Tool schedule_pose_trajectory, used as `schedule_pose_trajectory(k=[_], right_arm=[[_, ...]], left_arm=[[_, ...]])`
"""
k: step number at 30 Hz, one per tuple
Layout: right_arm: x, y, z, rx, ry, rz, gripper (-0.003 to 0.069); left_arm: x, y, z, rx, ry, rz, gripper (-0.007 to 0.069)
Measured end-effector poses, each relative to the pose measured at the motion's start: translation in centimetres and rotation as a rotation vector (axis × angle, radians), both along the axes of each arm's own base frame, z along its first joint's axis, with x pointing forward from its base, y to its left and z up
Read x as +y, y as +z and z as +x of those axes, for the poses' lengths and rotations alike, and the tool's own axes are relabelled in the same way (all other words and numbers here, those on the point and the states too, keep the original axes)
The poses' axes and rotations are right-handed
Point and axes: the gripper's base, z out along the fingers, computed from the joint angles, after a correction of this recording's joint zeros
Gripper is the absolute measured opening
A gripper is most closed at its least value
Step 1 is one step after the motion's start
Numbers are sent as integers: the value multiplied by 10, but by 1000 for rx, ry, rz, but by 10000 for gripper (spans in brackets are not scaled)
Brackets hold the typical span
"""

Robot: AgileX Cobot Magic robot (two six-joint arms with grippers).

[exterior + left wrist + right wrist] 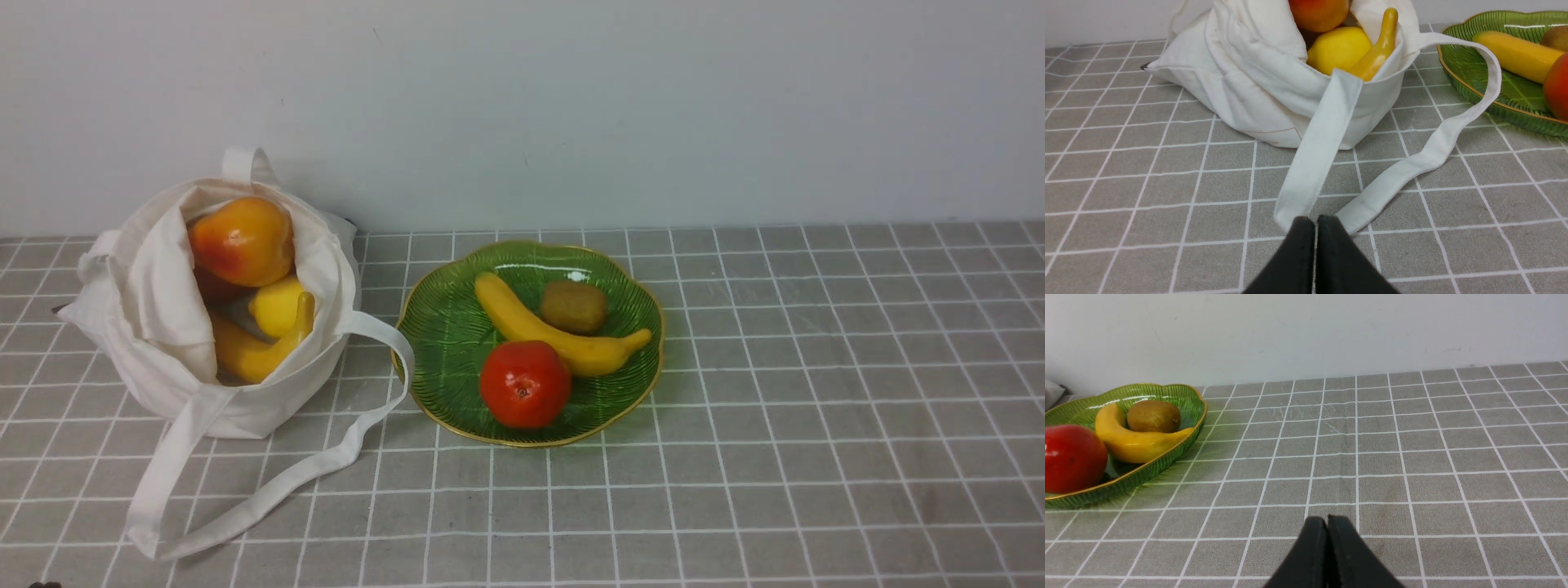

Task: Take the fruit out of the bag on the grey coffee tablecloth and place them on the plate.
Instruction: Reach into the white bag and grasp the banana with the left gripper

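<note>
The cream cloth bag (155, 343) sits open at the left of the grey grid tablecloth (735, 457). Inside it lie an orange-red peach-like fruit (242, 239), a yellow lemon (276, 305) and a stubby deep-yellow banana (260, 347); they also show in the left wrist view, peach-like fruit (1318, 13), lemon (1337, 48), banana (1378, 49). The green glass plate (441, 343) stands right of the bag. My left gripper (1316, 220) is shut and empty, low over the cloth by the strap's loop end (1298, 204). My right gripper (1327, 519) is shut and empty, over bare cloth right of the plate (1167, 455).
The plate holds a paler slim banana (555, 327), a round red fruit (525, 384) and a brown kiwi (574, 306). The bag's long strap (326, 465) lies looped on the cloth in front of the bag. A pale wall stands behind the table.
</note>
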Motion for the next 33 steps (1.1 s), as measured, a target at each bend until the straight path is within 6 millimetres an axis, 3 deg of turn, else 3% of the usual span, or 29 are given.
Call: schedule_pose_trajectory(k=[16, 21, 28, 33], right_arm=[[0, 0, 0, 0, 0, 0, -12], [0, 0, 0, 0, 0, 0, -12], [0, 0, 0, 0, 0, 0, -12], [0, 0, 0, 0, 0, 0, -12]], left_arm=[[0, 0, 0, -5, 2, -20, -8], [-4, 10, 3, -107, 28, -296, -8], [-2, 25, 4, -270, 63, -504, -8], [11, 50, 1, -545, 138, -602, -8]])
